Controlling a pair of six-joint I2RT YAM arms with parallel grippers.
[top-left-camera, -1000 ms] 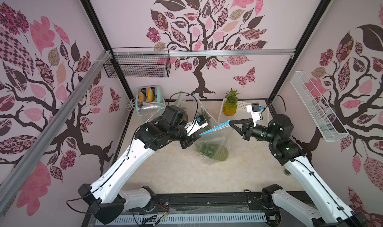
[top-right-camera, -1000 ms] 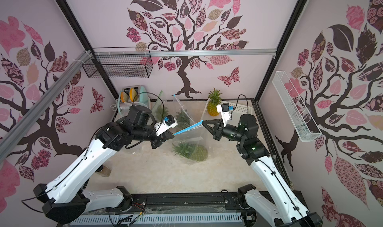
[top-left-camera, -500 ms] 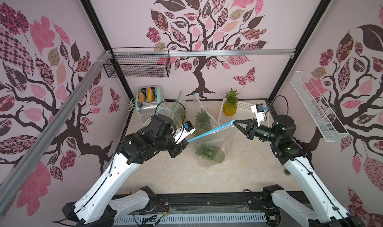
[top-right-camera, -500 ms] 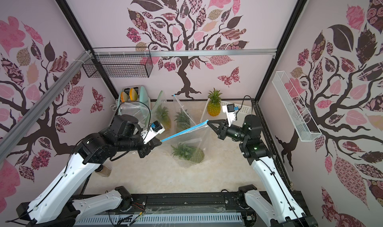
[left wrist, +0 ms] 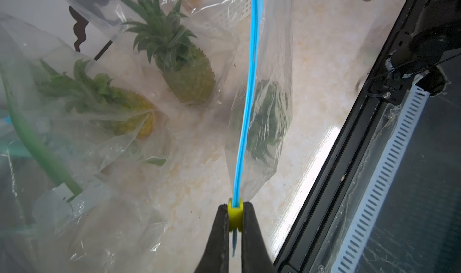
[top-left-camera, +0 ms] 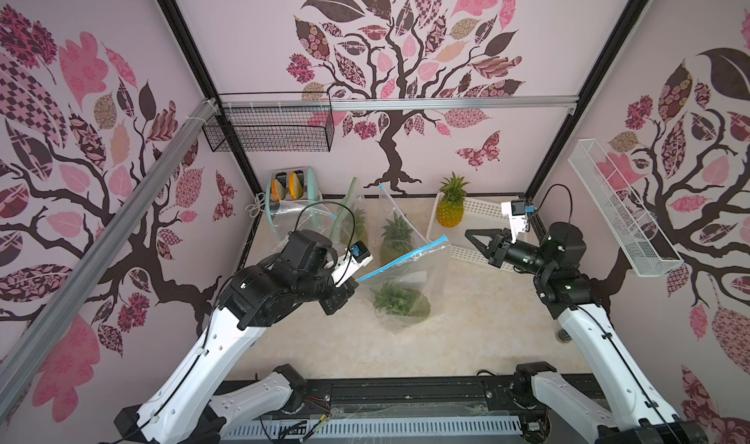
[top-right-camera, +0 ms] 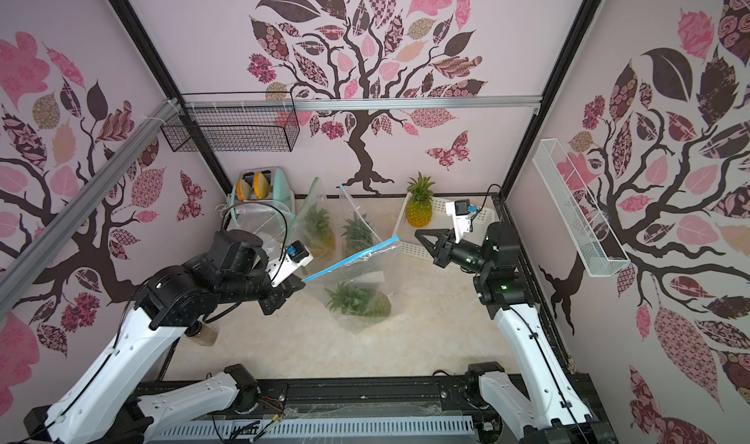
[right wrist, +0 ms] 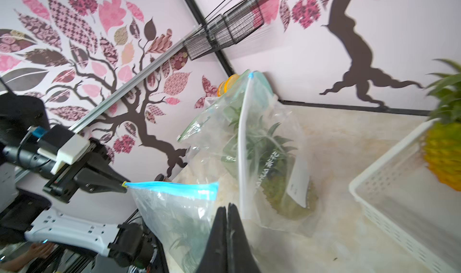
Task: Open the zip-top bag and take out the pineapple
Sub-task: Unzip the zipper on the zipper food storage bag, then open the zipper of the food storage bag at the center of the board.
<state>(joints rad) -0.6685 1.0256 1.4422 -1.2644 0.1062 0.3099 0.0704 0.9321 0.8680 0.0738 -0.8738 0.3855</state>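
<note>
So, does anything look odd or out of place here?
Yes. The bag is held up by one end only: the left gripper pinches its yellow slider, while the right gripper is shut on nothing, just off the bag's free corner.

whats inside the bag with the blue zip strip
One pineapple, lying on its side at the bottom of the zip-top bag. Its underside is hidden; crinkled plastic blurs the rest.

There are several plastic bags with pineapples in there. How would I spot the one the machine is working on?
Look below the big painted tree on the back wall, to the middle of the pale tabletop. The bag there is held at one corner by the left gripper, its pineapple lying on its side. Unlike the two bags behind it, its zip strip is bright blue.
</note>
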